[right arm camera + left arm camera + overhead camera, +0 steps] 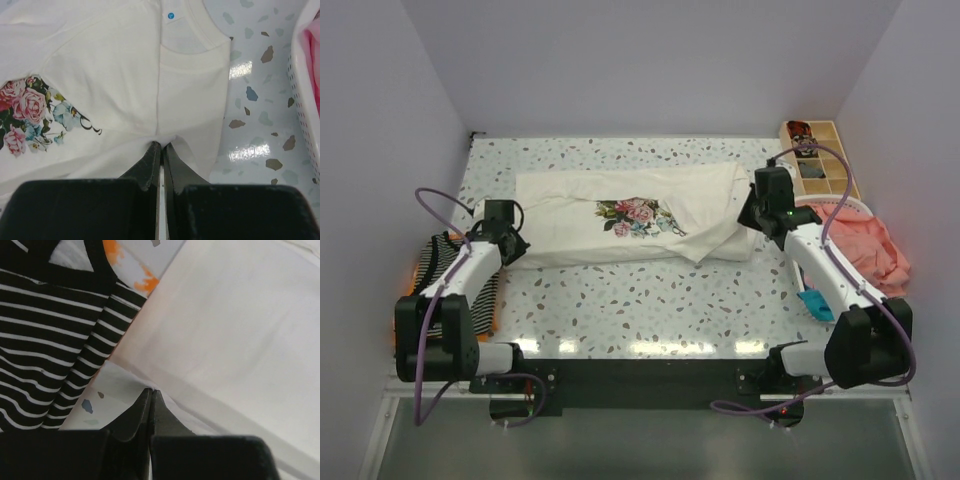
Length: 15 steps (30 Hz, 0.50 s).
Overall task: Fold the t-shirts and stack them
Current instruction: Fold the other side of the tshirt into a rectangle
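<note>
Right pincer (160, 146) closed, pinching cream tee (115, 70)

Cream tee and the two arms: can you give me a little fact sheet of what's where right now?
Cream tee: spread across mid-table, rose print up
Left gripper: shut on the tee's left edge, cloth pinched between its tips
Right gripper: shut on the tee near its collar end, cloth puckered at the tips
Striped tee: heaped at the table's left edge
Pink cloth: in the basket, right side
Wooden tray: back right corner
</note>
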Each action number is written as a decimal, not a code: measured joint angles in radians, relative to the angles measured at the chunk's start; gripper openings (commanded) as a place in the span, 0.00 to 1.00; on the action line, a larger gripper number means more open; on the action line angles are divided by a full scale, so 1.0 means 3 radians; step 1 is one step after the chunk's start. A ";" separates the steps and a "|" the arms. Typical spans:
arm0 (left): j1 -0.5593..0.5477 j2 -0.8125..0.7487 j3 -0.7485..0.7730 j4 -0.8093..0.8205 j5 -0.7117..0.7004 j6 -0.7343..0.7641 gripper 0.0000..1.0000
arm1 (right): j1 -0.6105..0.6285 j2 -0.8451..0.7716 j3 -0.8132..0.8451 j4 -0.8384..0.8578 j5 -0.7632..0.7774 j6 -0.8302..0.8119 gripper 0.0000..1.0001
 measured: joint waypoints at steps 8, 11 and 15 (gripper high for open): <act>0.0036 0.0465 0.0361 0.0132 0.0005 0.0056 0.00 | -0.0140 0.0402 0.0320 0.0109 -0.0010 -0.0036 0.00; 0.0037 0.0642 0.0454 0.0193 0.0022 0.0083 0.00 | -0.0169 0.0553 0.0395 0.0158 -0.0010 -0.0034 0.00; 0.0038 0.0937 0.0624 0.0261 0.0067 0.0118 0.00 | -0.0195 0.0805 0.0509 0.0201 -0.0011 -0.0034 0.00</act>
